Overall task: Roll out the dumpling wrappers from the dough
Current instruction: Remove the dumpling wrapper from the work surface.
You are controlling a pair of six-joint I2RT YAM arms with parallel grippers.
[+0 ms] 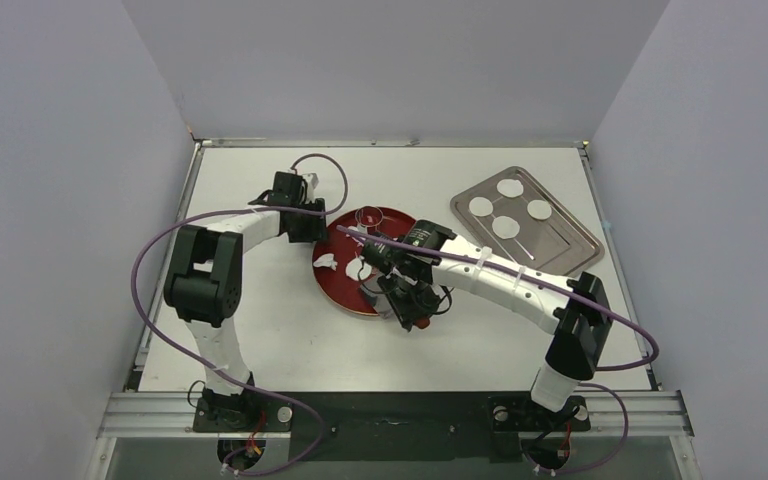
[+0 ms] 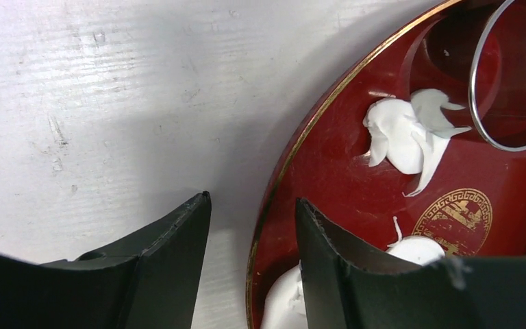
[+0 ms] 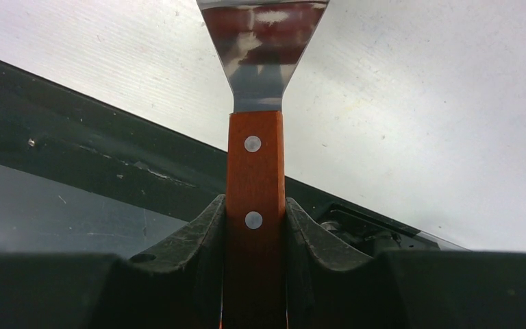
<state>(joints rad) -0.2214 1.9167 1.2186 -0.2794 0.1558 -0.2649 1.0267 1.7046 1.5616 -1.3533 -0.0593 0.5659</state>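
We see a white table [image 1: 290, 340] boxed in by pale grey walls [image 1: 60, 150], and at its far right a metal tray [image 1: 570, 250] carries four round dumpling wrappers [image 1: 506, 227] lying flat. Nearer the middle, a red plate [image 2: 335, 185] holds the dough [image 2: 407, 133] as ragged flat scraps on its left part, the biggest trailing thin points toward a metal ring cutter [image 2: 472, 92]. Our left gripper [image 2: 252, 204] hangs released, jaws apart astride the plate's rim, while our right gripper [image 3: 255, 226] is clamped on the wooden handle of a spatula [image 3: 260, 68], blade pointing straight out from the fingers.
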